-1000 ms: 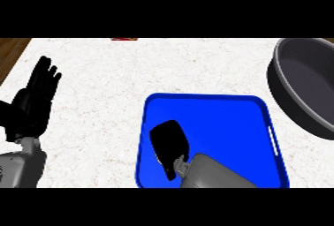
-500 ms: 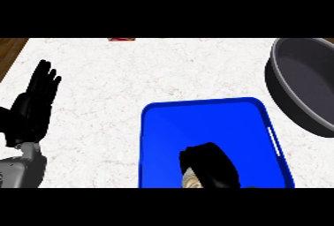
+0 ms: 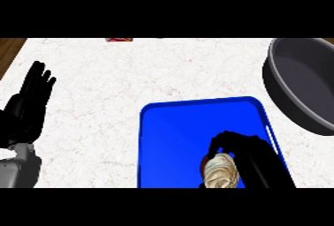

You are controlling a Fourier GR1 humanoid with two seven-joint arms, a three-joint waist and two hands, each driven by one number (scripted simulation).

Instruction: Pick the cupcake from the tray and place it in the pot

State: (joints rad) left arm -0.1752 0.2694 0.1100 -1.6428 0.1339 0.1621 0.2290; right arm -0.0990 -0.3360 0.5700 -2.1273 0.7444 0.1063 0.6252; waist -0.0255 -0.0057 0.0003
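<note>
A: Curling round the cupcake [image 3: 220,171] at the tray's [image 3: 176,132] near edge, your right hand [image 3: 251,154]; left hand [image 3: 29,103] rests open.

B: Lift carefully — it could slip before the pot [image 3: 300,84].

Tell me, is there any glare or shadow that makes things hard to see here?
In the head view, no glare; the blue rectangular tray shows only a soft paler streak. The black right hand curls over the cream-frosted cupcake, hiding part of it. The dark grey metal pot is shaded inside and cut off by the right edge.
</note>
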